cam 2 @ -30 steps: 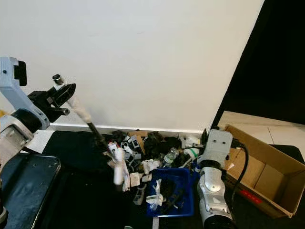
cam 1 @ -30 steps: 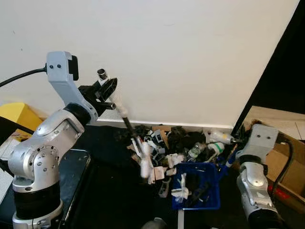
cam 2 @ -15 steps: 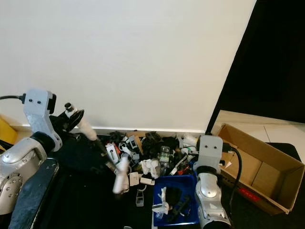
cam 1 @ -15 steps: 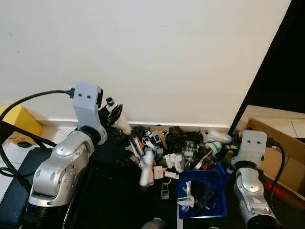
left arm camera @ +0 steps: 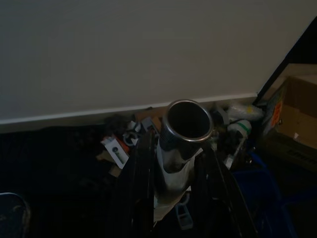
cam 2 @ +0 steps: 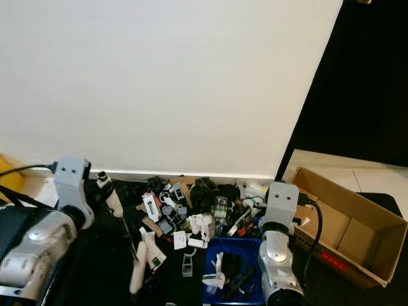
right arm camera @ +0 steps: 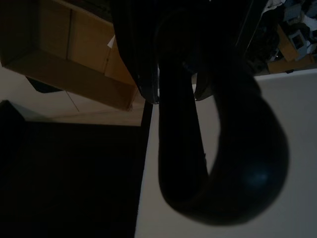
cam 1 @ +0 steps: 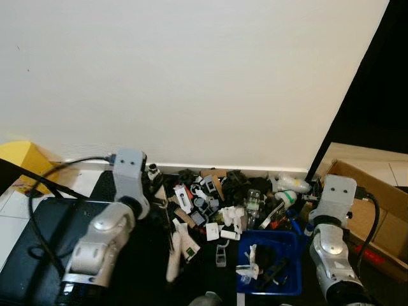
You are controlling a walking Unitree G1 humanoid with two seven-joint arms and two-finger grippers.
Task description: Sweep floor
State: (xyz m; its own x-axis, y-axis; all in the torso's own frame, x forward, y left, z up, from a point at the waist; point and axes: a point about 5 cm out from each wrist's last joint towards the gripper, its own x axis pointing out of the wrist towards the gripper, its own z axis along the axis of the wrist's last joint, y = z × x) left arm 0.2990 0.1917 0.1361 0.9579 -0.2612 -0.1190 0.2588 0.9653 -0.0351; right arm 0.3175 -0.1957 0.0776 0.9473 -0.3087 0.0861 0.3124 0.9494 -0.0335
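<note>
My left gripper is shut on a broom handle with a metal tube end. Low at my left, the gripper holds the broom slanting down to its white head on the dark floor. A pile of litter lies along the base of the white wall, just right of the broom. A blue dustpan with several scraps in it sits in front of the pile. My right gripper is shut on the dustpan's dark looped handle, beside the pan's right edge.
An open cardboard box stands on the floor at the right. A yellow object sits by the wall at the far left. A black glossy case lies under my left arm. The white wall closes the far side.
My left arm has come down some way, still above the floor. The broom head has slid left and toward me, away from the litter pile. The right arm and dustpan stay put.
</note>
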